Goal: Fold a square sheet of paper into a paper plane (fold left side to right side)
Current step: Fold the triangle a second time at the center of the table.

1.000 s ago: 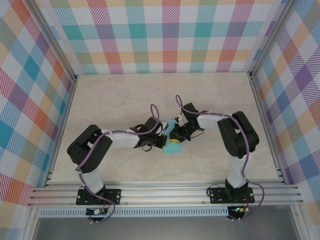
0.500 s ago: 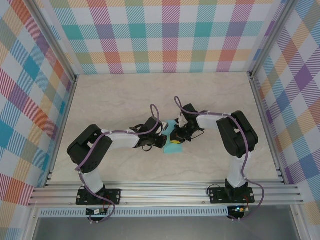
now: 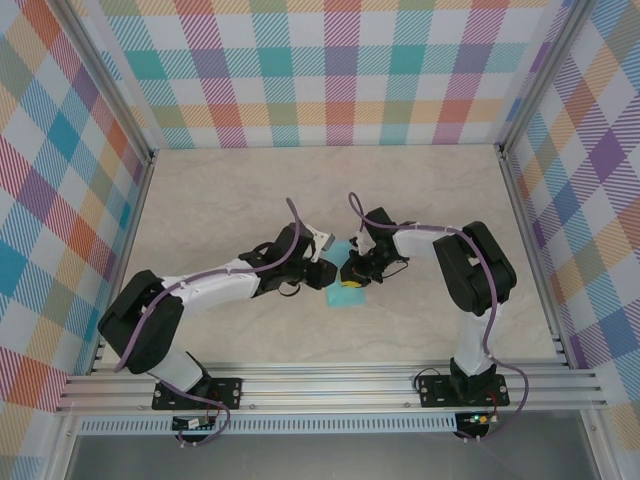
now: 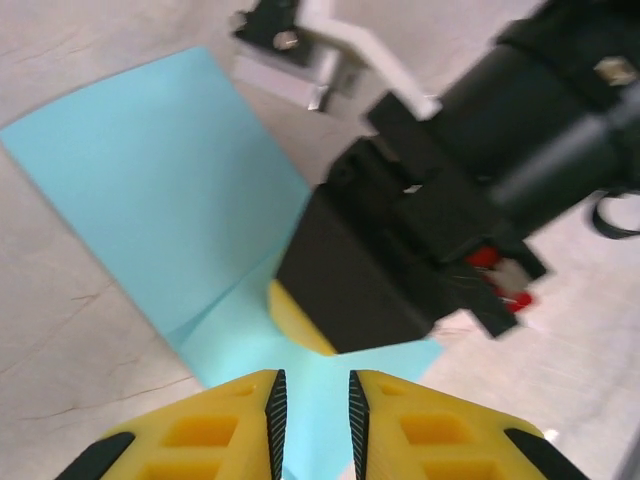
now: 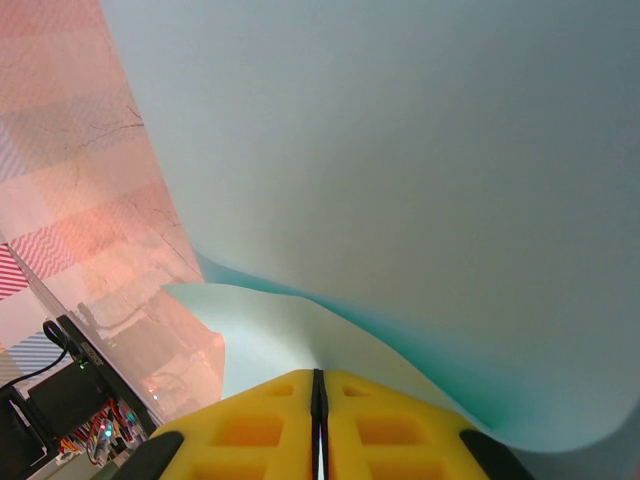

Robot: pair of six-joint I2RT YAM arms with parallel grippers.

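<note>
We find the square sheet of paper (image 4: 170, 200) at mid table (image 3: 220, 200), the right gripper (image 5: 318, 385) pinched shut on its lifted edge and the left gripper (image 4: 312, 410) slightly parted over it, empty, and advise aligning edges squarely before creasing.

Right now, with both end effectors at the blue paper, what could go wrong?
1. The right end effector is shut on the square sheet of paper, which curls over it; a pull could crumple or tear the sheet.
2. The left end effector, fingers slightly apart, sits close to the right one; they might collide.
</note>
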